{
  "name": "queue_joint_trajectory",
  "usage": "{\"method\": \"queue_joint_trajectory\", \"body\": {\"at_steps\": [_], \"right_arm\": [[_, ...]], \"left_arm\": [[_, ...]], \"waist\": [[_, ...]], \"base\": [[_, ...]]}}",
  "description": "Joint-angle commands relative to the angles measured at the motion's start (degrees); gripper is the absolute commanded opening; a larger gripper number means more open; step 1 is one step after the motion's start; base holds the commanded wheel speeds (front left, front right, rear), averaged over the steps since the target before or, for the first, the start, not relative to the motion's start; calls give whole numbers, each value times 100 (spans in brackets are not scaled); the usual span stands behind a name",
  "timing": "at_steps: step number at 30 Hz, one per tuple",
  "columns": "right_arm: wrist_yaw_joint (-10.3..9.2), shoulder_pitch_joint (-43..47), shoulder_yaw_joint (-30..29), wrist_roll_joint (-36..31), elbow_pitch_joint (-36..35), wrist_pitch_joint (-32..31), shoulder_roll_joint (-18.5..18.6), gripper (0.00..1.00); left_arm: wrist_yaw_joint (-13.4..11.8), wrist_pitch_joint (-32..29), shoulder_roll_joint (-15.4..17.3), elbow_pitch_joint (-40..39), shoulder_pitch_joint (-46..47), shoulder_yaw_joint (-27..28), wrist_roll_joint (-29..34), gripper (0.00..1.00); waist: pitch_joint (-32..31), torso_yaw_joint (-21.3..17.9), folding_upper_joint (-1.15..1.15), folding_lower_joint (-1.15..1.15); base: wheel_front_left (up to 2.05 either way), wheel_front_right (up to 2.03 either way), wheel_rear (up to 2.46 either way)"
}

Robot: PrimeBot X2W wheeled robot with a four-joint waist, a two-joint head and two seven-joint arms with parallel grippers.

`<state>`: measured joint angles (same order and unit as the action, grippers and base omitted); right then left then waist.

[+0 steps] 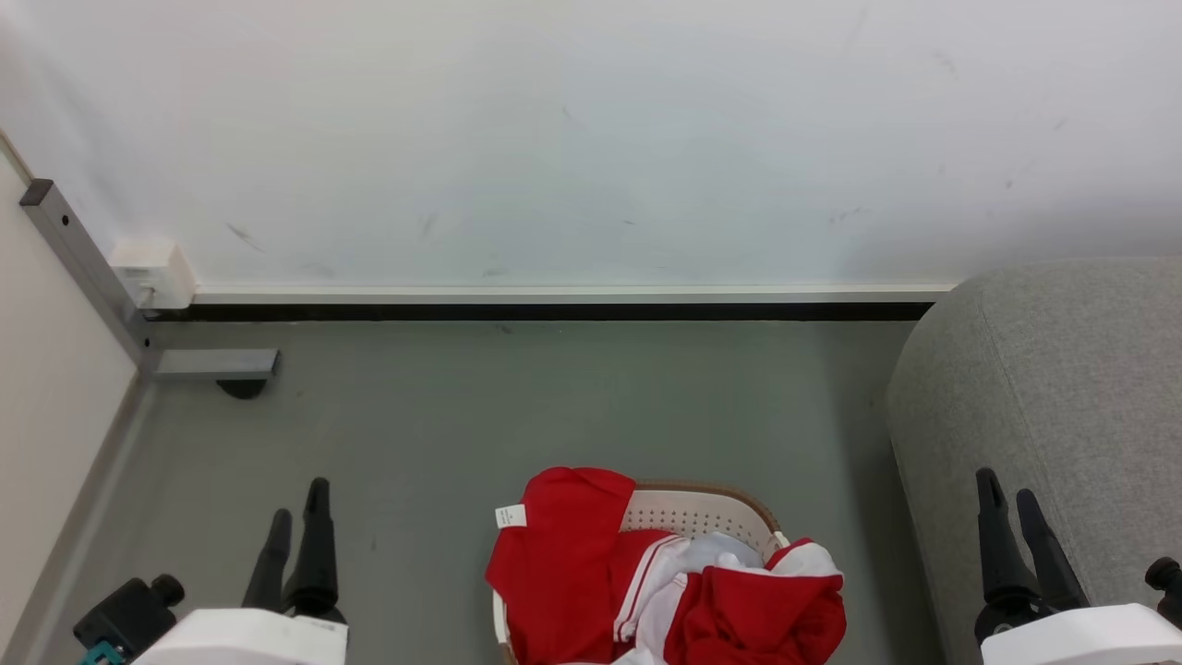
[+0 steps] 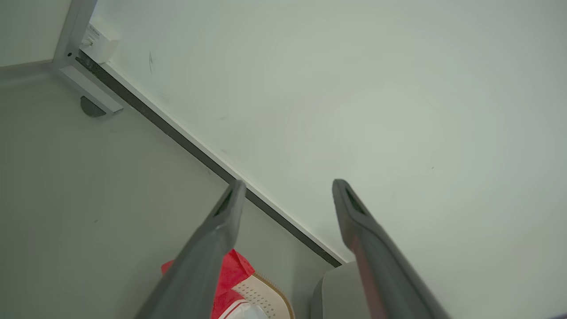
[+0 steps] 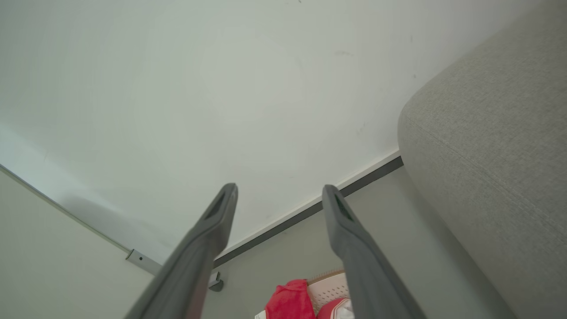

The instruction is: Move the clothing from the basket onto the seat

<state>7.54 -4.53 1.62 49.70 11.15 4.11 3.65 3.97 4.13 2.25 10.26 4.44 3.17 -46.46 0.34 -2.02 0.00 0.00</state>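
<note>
Clothing (image 1: 572, 563) heaped in basket (image 1: 711, 489), seat (image 1: 1062, 388) bare; left tool (image 1: 299, 499) and right tool (image 1: 1006, 484) released, empty; next likely reach down, pinch top piece.

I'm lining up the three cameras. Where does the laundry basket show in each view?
Head view: basket at bottom centre, heaped with red-and-white clothing.
Left wrist view: basket at the bottom edge, between the left gripper's fingers.
Right wrist view: basket at the bottom edge, between the right gripper's fingers.
Shared landmark: the dark skirting strip at the wall's foot, beyond the basket.
</note>
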Motion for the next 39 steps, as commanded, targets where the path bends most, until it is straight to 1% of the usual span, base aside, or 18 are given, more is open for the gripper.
{"method": "queue_joint_trajectory", "body": {"at_steps": [1, 14, 39], "right_arm": [[-4, -131, 35, -249, -62, 65, 34, 100], [-5, -161, 150, -1121, 1, 276, 35, 100], [-7, -188, 392, -2413, 146, 648, 37, 100]], "left_arm": [[-39, 67, 49, -115, 52, -7, 259, 100], [-147, 283, 60, -95, 39, -70, 1095, 100], [-230, 648, 71, -76, 55, -101, 2570, 100]], "waist": [[1, -13, 0, 0], [1, -59, 0, 0], [6, -181, 0, 0]], "base": [[0, 0, 0], [0, 0, 0], [0, 0, 0]]}}
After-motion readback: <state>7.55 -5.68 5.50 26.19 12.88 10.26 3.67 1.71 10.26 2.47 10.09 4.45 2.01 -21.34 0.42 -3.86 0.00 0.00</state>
